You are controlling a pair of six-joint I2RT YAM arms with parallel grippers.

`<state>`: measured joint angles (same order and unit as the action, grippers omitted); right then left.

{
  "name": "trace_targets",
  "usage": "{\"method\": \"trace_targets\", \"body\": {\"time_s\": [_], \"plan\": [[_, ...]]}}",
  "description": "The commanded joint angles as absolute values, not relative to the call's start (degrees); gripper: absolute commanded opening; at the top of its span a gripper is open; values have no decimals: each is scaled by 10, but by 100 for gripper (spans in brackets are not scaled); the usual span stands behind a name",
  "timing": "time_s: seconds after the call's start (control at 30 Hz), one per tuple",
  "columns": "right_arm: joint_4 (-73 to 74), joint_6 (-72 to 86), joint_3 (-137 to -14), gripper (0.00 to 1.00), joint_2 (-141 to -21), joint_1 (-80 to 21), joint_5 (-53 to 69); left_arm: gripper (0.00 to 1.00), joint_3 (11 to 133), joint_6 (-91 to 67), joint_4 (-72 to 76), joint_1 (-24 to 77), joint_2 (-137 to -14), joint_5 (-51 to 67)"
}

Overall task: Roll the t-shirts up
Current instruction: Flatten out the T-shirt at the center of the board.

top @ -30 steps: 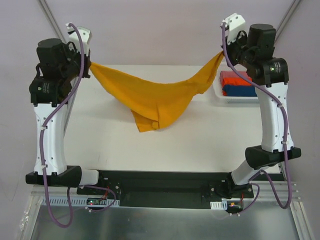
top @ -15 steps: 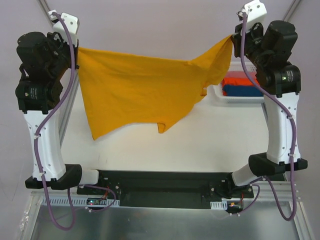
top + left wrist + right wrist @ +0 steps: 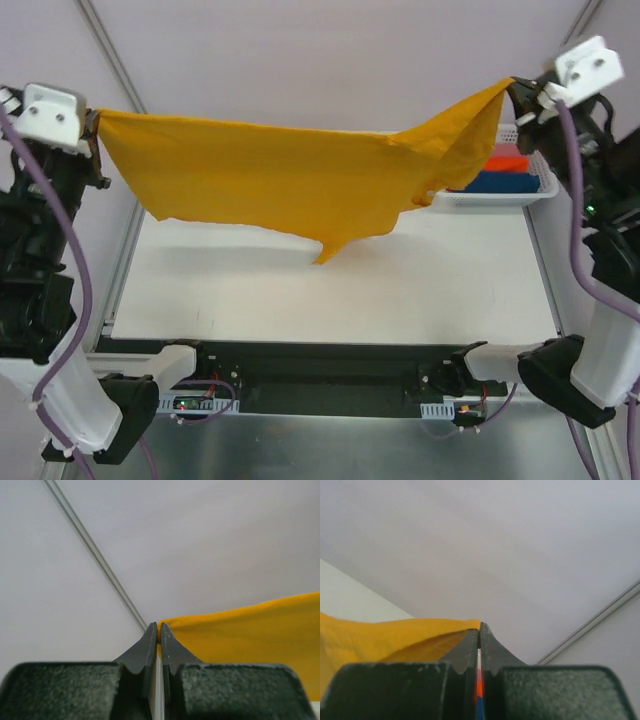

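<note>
Shirt (image 3: 290, 180) hangs spread above the worktop (image 3: 300, 300), a corner pinched in the left jaws and the right jaws, both closed tight. Cloth looks light, limp, sagging mid-span; edges likely give the surest hold

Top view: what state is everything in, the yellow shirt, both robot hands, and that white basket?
t-shirt: held up in the air, spread out between both hands.
left hand: shut on one shirt corner.
right hand: shut on the opposite corner.
white basket: on the table, far right, holding folded red and blue cloths.
</note>
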<state>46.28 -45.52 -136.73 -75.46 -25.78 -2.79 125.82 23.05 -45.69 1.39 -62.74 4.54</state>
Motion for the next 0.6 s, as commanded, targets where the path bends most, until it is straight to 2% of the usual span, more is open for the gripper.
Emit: {"method": "trace_targets", "body": {"time_s": [0.0, 0.2, 0.33, 0.43, 0.5, 0.53, 0.57], "plan": [[448, -482, -1402, 0, -701, -248, -49, 0, 1323, 237, -436, 7, -613, 50], [452, -435, -1446, 0, -681, -193, 0, 0, 1366, 247, -434, 4, -600, 56], [443, -367, -1437, 0, -670, -131, 73, 0, 1382, 233, -431, -14, -602, 66], [424, -339, -1412, 0, -676, -124, 91, 0, 1394, 227, -429, -21, -626, 80], [405, -345, -1381, 0, -685, -124, 99, 0, 1354, 228, -430, -21, -629, 84], [395, -349, -1327, 0, -685, -124, 102, 0, 1326, 231, -430, -21, -624, 97], [371, -351, -1297, 0, -684, -124, 110, 0, 1250, 242, -428, -20, -618, 103]]}}
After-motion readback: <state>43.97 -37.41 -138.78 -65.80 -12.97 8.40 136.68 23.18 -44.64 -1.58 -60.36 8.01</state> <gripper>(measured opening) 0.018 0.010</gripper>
